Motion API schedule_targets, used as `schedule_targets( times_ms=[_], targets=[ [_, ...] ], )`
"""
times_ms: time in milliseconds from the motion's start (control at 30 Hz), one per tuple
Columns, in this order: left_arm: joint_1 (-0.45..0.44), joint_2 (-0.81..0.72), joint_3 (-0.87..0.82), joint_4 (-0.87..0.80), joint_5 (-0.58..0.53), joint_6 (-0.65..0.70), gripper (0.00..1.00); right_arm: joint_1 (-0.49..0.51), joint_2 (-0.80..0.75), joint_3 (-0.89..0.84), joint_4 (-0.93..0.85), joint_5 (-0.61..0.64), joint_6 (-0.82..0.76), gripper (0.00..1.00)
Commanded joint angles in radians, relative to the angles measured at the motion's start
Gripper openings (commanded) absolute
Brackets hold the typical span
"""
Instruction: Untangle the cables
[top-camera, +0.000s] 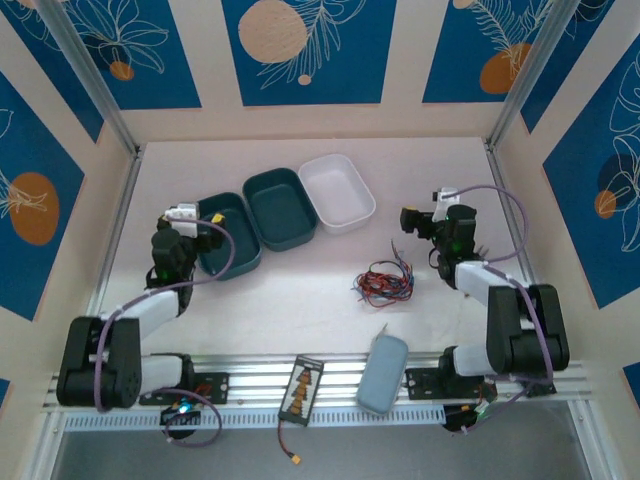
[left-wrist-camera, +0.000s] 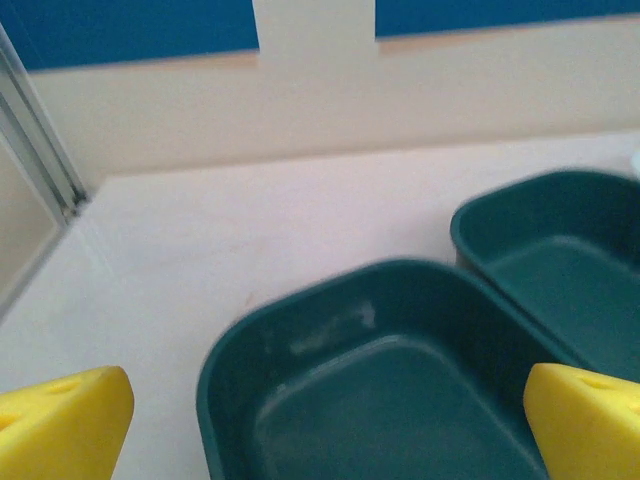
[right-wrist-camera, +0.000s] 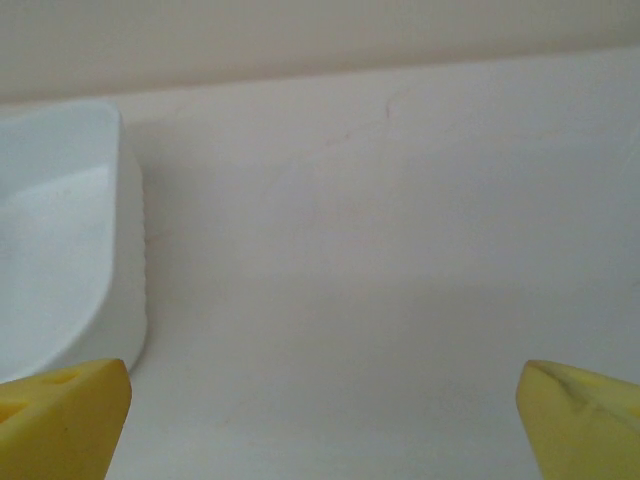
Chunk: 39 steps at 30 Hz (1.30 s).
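Note:
The cables (top-camera: 385, 282) are a small tangle of thin red, black and blue wires lying on the white table right of centre. My right gripper (top-camera: 418, 222) hangs behind and to the right of them, apart from the bundle. In the right wrist view it (right-wrist-camera: 322, 425) is open, yellow fingertips (right-wrist-camera: 60, 420) wide apart over bare table. My left gripper (top-camera: 203, 222) is at the left, over the near dark teal tray (top-camera: 240, 255). It (left-wrist-camera: 325, 430) is open too, its fingertips (left-wrist-camera: 590, 420) spread above that empty tray (left-wrist-camera: 230, 350).
A second teal tray (top-camera: 282, 210) and a white tray (top-camera: 338, 190) stand in a row at the back centre; the white tray (right-wrist-camera: 60, 240) is left of my right gripper. A pale blue case (top-camera: 382, 372) and a small board (top-camera: 302, 388) lie on the front rail.

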Motion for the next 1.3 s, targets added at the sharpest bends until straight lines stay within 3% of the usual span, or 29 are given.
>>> schedule_targets(
  times_ms=[0, 233, 333, 600, 700, 967, 1267],
  targets=[
    [-0.006, -0.107, 0.015, -0.121, -0.021, -0.022, 1.00, 0.004, -0.092, 0.008, -0.122, 0.046, 0.032, 0.99],
    [-0.027, -0.290, 0.098, -0.375, 0.032, -0.201, 1.00, 0.029, -0.304, 0.060, -0.498, 0.157, 0.190, 0.99],
    [-0.082, -0.315, 0.164, -0.501, 0.074, -0.226, 1.00, 0.052, -0.393, 0.093, -0.707, 0.198, 0.291, 0.99],
    [-0.424, -0.325, 0.231, -0.633, -0.032, -0.251, 1.00, 0.219, -0.584, 0.151, -1.207, 0.269, 0.581, 0.98],
    [-0.543, -0.283, 0.226, -0.608, -0.038, -0.299, 1.00, 0.281, -0.608, 0.165, -1.330, 0.213, 0.676, 0.86],
    [-0.775, -0.053, 0.260, -0.477, -0.019, -0.294, 1.00, 0.370, -0.531, 0.142, -1.408, 0.046, 0.815, 0.57],
    [-0.891, 0.229, 0.412, -0.428, 0.040, -0.272, 1.00, 0.361, -0.458, 0.079, -1.322, 0.012, 0.841, 0.55]
  ],
)
